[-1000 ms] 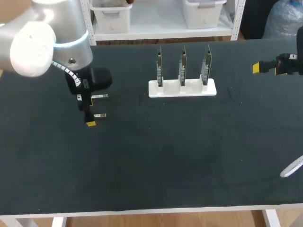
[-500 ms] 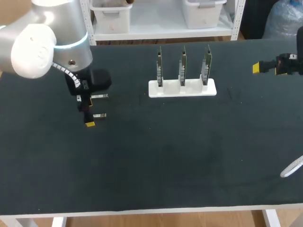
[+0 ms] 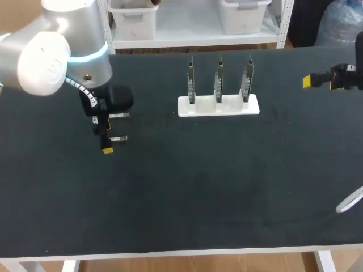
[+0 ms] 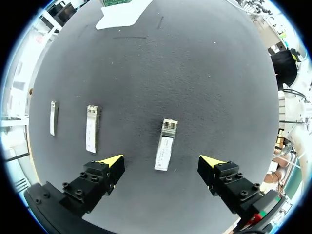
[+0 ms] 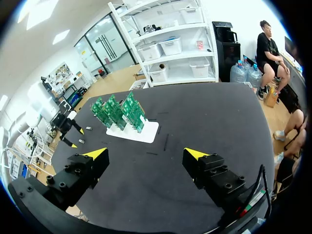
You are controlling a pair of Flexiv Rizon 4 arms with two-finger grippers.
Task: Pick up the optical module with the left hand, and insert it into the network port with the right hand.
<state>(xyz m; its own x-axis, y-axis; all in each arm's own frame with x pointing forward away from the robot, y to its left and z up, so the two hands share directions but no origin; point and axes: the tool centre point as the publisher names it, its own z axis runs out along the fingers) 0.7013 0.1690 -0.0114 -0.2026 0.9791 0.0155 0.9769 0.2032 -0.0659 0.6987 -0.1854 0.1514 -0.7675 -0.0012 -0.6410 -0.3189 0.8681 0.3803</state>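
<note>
Three small silver optical modules lie on the black table mat near my left arm. One module (image 4: 165,145) (image 3: 119,138) lies lengthwise between the fingers of my left gripper (image 4: 162,162) (image 3: 106,136), which hovers above it, open and not touching it. Two more modules (image 4: 92,128) (image 4: 53,117) lie beside that gripper. The white stand (image 3: 218,106) (image 5: 139,132) holds three upright green boards (image 5: 117,109) with the network ports at the table's far middle. My right gripper (image 5: 146,155) (image 3: 309,81) hangs open and empty high over the far right of the table.
A light-coloured curved object (image 3: 349,201) pokes in at the table's right front edge. A short dark mark (image 5: 166,141) lies on the mat near the stand. My left arm (image 5: 48,112) shows beyond the stand in the right wrist view.
My left arm's upper part has shifted slightly to the right; its gripper stays almost in place over the module. The right arm has not moved.
</note>
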